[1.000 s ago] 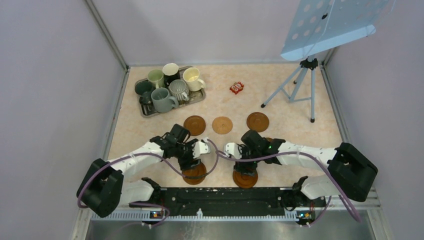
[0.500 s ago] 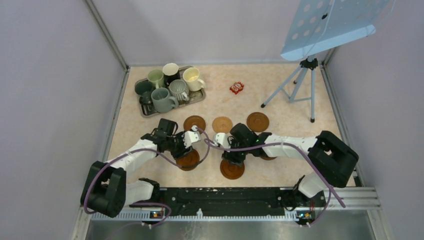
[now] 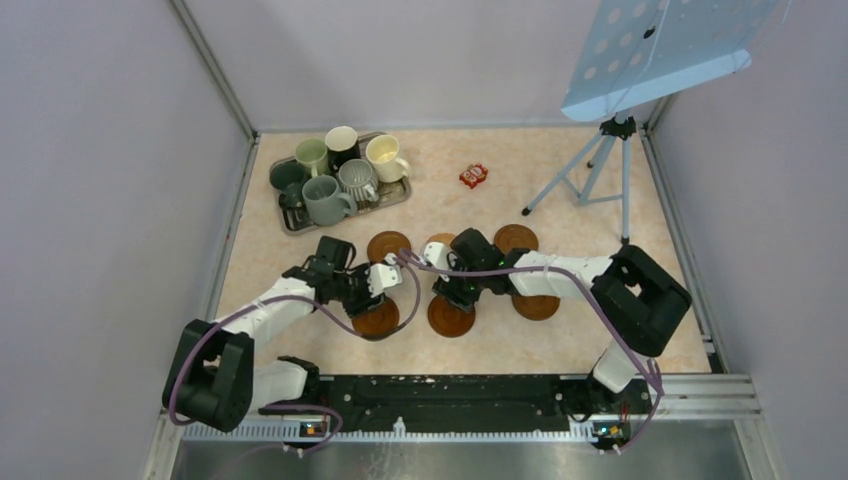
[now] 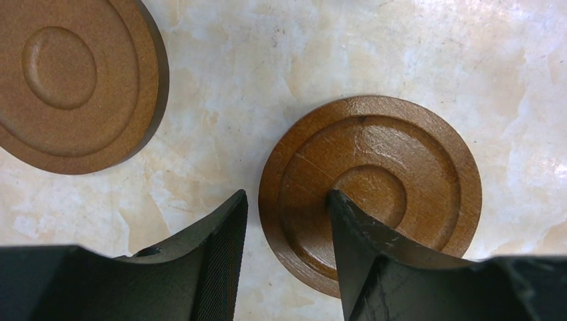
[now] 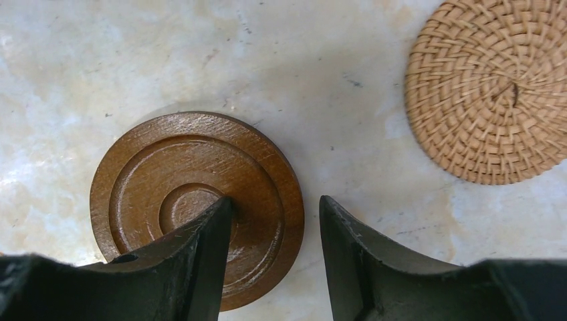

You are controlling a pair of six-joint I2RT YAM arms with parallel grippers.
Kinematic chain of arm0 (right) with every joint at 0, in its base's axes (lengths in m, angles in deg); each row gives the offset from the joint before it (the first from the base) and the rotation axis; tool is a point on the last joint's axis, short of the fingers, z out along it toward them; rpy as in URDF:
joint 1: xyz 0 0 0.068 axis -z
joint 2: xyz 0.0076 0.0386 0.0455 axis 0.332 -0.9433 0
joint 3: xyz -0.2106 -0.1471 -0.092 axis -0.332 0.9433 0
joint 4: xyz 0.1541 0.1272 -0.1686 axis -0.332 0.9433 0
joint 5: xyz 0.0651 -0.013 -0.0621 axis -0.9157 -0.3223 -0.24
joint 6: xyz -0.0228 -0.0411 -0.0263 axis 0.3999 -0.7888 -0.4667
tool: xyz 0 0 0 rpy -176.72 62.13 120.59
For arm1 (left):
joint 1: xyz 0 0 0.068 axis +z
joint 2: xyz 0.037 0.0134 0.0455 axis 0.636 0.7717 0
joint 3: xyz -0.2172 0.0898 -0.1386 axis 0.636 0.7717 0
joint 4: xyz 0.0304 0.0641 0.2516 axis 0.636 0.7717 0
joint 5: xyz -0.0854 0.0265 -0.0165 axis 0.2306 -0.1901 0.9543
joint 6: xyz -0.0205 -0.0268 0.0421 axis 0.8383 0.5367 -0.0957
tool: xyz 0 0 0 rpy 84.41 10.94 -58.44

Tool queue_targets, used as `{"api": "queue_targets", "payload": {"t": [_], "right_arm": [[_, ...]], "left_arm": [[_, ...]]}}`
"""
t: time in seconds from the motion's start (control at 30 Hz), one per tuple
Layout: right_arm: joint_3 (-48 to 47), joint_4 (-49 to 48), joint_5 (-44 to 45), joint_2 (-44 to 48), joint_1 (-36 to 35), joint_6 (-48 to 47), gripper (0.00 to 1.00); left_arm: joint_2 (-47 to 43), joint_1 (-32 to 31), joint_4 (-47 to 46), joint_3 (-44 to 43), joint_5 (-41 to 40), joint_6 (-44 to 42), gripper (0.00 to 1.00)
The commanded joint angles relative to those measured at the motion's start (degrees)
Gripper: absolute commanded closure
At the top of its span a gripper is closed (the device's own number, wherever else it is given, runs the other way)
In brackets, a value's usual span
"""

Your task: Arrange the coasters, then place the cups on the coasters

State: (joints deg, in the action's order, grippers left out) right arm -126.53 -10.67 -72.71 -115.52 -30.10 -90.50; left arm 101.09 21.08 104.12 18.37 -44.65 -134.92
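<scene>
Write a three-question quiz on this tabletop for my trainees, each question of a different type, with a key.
1. True or false: all six mugs stand on the metal tray.
2. Multiple choice: the woven coaster lies A) under the right pincer, B) apart from the dark coaster which that pincer straddles, C) stacked on it.
3. Fill in: the left pincer has one finger over the brown coaster and the other over the bare ___.

Key: 1 true; 2 B; 3 table.
</scene>
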Motion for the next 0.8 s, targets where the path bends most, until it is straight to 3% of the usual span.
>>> {"api": "queue_targets", "payload": {"t": [0.0, 0.43, 0.77], "right_arm": [[0.51, 1.98, 6.93, -2.96, 1.59, -3.46, 0.50], [2.57, 3.16, 6.64, -1.06, 1.77, -3.95, 0.50], [-2.01, 3.44, 7.55, 3.15, 1.77, -0.32, 0.38]], "left_arm": [[2.02, 0.35, -2.90, -0.97, 0.23, -0.52, 0.45], [4.22, -1.94, -4.19, -2.20, 1.71, 1.14, 0.44], [3.27, -1.99, -1.58, -6.63, 0.48, 6.85, 0.23]]}}
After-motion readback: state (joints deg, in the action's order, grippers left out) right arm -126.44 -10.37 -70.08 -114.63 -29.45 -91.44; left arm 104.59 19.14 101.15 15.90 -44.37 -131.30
